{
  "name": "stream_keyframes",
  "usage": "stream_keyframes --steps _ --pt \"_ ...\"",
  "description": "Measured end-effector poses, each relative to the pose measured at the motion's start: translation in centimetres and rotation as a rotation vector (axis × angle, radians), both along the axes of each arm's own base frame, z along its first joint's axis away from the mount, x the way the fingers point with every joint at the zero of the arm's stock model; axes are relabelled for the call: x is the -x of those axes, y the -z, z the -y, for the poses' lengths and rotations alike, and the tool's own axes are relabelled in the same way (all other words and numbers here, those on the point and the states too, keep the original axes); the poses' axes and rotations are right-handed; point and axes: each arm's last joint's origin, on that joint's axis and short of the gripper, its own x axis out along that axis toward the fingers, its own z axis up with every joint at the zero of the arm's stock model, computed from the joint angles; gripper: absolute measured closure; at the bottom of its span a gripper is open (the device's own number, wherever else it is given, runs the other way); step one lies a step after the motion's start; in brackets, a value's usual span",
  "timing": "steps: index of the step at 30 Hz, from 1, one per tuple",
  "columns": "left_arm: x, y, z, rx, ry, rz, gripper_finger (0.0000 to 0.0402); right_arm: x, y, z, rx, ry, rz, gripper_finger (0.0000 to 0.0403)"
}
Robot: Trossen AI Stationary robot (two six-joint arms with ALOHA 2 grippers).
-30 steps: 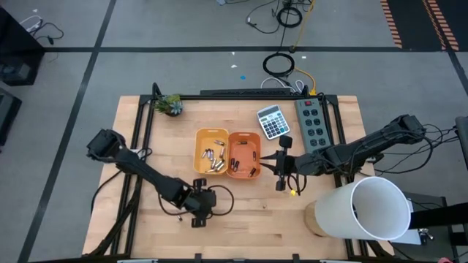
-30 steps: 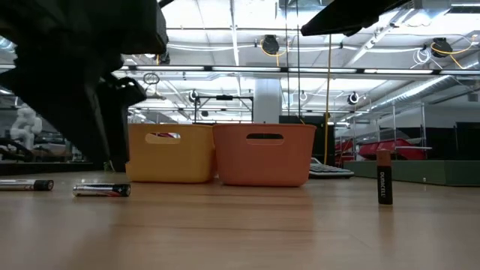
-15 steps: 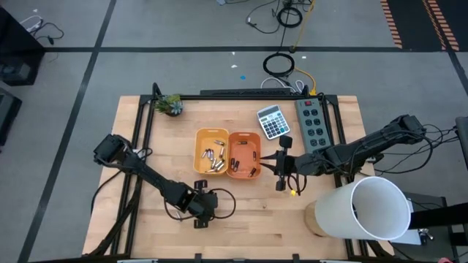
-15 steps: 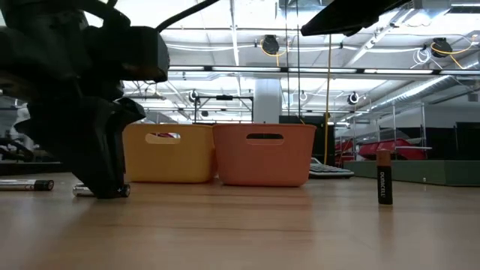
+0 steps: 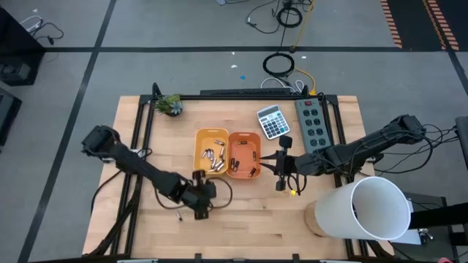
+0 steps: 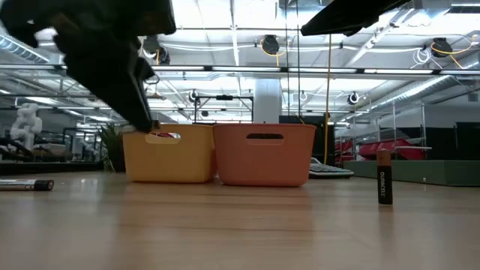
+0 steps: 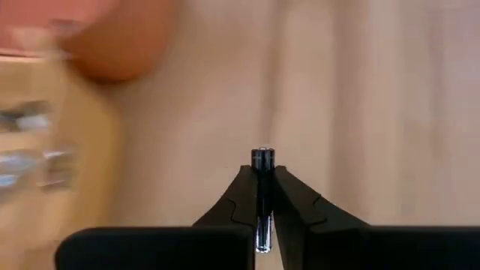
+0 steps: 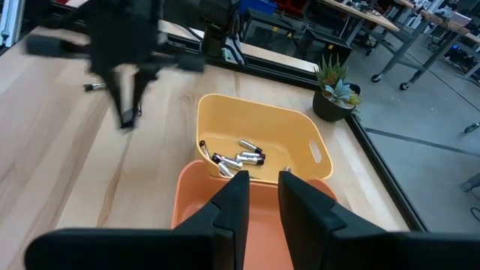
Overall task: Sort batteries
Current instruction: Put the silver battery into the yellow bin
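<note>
A yellow tray point(image 5: 198, 150) and an orange tray point(image 5: 259, 152) stand side by side mid-table, each with several batteries point(image 8: 241, 157) inside. My left gripper point(image 7: 262, 169) hangs above the table near the yellow tray's near-left corner and is shut on a slim silvery battery point(image 7: 262, 159). My right gripper point(image 8: 259, 187) stays open over the orange tray's right side with nothing between its fingers. One dark battery point(image 6: 384, 177) stands upright on the table. Another battery point(image 6: 26, 184) lies on its side. My left gripper pinches the silvery battery's two long sides point(image 7: 262, 204) between its two fingers. The battery lies along the fingers, and its dark-capped end point(image 7: 262, 156) sticks out just past the fingertips. It is lifted clear of the table.
A grey calculator point(image 5: 273, 121) and a power strip point(image 5: 314, 124) lie at the far right. A small plant point(image 5: 170, 104) stands at the far left corner, and a big white cylinder point(image 5: 369, 208) stands at the near right. Bare wood lies before the trays.
My left gripper came down onto the silvery battery that lay near the yellow tray, took hold of it and rose. It has moved toward the yellow tray. That battery no longer lies on the table.
</note>
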Motion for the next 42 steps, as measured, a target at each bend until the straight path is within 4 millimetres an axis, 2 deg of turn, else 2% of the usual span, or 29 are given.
stream_keyframes --steps 6,11,13,18,21,23,26,29,33,37,42 --pt "1.0 -3.6 -4.2 -0.177 -0.14 0.063 0.0378 0.0 0.0 0.0 0.001 -0.001 0.002 0.0339" --pt "1.0 -4.3 -8.4 -0.248 -0.285 0.054 0.0377 0.0 -0.1 0.0 0.006 -0.003 0.007 0.0339" --pt "0.9 -4.0 -9.4 -0.248 -0.299 0.033 0.035 0.0 -0.1 0.0 0.007 -0.004 0.006 0.0339" --pt "0.8 -4.2 -10.1 -0.249 -0.249 -0.002 0.0225 0.0 0.0 0.0 0.011 -0.004 -0.007 0.0339" --pt "0.9 -5.5 -9.0 -0.252 -0.154 0.044 0.0182 0.1 0.2 0.0 0.009 -0.001 -0.021 0.0339" --pt "1.2 -6.3 -7.6 -0.207 -0.067 0.066 0.0175 0.2 0.3 0.1 0.006 0.003 -0.034 0.0339" --pt "1.7 -6.4 -5.4 -0.092 0.006 0.058 0.018 0.2 0.4 0.1 0.003 0.006 -0.04 0.0339" --pt "2.3 -5.3 -2.9 -0.02 0.055 -0.009 0.0191 0.2 0.3 0.1 0.0 0.006 -0.036 0.0339" --pt "3.6 -3.0 -0.4 -0.028 0.049 -0.161 0.0207 0.1 0.3 0.0 -0.014 0.01 -0.025 0.0339" --pt "4.7 -0.9 1.1 -0.066 0.012 -0.27 0.0217 0.1 0.2 0.0 -0.018 0.011 -0.019 0.0339" --pt "4.9 0.4 2.1 -0.087 0.013 -0.3 0.0219 0.1 0.1 0.0 -0.012 0.006 -0.009 0.0339"
